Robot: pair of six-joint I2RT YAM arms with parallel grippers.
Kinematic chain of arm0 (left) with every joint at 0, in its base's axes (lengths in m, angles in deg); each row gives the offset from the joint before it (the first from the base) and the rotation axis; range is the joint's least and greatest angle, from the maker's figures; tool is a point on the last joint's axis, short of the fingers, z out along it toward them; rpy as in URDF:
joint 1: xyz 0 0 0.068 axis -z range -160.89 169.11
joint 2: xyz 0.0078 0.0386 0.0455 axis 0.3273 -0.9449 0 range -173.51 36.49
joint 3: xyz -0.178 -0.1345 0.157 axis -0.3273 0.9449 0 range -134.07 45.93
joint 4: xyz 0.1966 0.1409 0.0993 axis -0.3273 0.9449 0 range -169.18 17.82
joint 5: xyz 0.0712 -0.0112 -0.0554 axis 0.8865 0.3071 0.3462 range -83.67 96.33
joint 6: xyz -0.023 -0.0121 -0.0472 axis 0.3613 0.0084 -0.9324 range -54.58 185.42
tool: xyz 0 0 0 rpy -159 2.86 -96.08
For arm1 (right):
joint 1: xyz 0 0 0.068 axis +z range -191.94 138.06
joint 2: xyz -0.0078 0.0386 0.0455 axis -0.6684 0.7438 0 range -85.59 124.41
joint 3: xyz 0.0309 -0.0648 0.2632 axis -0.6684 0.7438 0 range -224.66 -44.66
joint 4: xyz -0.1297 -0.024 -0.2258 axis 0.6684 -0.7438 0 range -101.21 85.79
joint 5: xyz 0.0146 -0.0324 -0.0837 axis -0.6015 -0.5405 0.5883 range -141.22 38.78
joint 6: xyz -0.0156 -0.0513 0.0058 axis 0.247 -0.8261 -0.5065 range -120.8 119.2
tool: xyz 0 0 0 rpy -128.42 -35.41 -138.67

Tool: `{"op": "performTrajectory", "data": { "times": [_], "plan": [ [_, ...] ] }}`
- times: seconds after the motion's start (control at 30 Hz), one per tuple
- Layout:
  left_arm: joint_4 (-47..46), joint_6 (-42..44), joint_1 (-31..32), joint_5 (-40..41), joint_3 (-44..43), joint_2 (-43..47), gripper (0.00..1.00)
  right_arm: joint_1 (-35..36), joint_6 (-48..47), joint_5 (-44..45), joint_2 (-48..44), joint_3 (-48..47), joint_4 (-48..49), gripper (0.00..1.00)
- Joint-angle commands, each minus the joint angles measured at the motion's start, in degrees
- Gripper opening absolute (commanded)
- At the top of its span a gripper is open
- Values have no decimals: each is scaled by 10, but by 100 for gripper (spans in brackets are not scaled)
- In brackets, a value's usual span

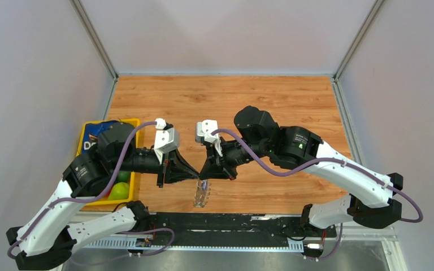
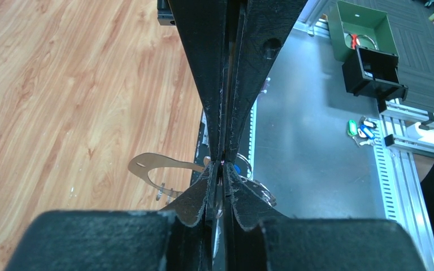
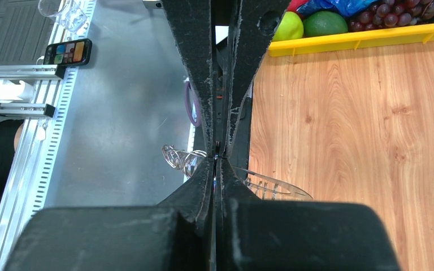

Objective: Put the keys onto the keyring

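Observation:
My two grippers meet tip to tip high over the table's near half. The left gripper (image 1: pixel 194 176) (image 2: pixel 223 166) is shut on the keyring (image 2: pixel 153 165), a thin silver hoop whose band curves out to the left with small silver pieces hanging from it. The ring dangles below the fingertips in the top view (image 1: pixel 202 195). The right gripper (image 1: pixel 205 176) (image 3: pixel 215 160) is shut, with a blue glint between its pads. The key's blue head (image 2: pixel 237 168) shows just beside the meeting tips. The ring's band (image 3: pixel 274 186) and its wire loops (image 3: pixel 178 157) flank the right fingers.
A yellow tray (image 1: pixel 131 121) (image 3: pixel 361 38) with green fruit (image 1: pixel 118 191) and grapes stands at the left. A black rail (image 1: pixel 220 220) runs along the table's near edge. Off the table are a green box (image 2: pixel 361 25), a black box (image 2: pixel 373 73) and a phone (image 3: pixel 68 52).

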State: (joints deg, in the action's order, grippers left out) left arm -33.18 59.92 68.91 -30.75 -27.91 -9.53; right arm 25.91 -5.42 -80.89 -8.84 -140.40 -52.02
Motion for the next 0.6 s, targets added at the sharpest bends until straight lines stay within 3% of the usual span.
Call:
{"op": "performTrajectory", "data": {
  "times": [0.0,0.03,0.1,0.43,0.57],
  "plan": [
    [-36,3,-1,-15,6,-1,9,3,1,-19,-4,-19,35,0],
    [-39,4,-1,-15,7,-1,3,3,1,-19,-5,-19,35,0],
    [-46,5,-1,-18,10,0,0,3,1,-21,-4,-18,35,0],
    [-115,-7,-1,2,40,30,0,3,7,-21,-24,-4,46,1],
    [-153,-18,-1,8,56,51,0,3,14,-11,-34,-2,54,19]
  ]
}}
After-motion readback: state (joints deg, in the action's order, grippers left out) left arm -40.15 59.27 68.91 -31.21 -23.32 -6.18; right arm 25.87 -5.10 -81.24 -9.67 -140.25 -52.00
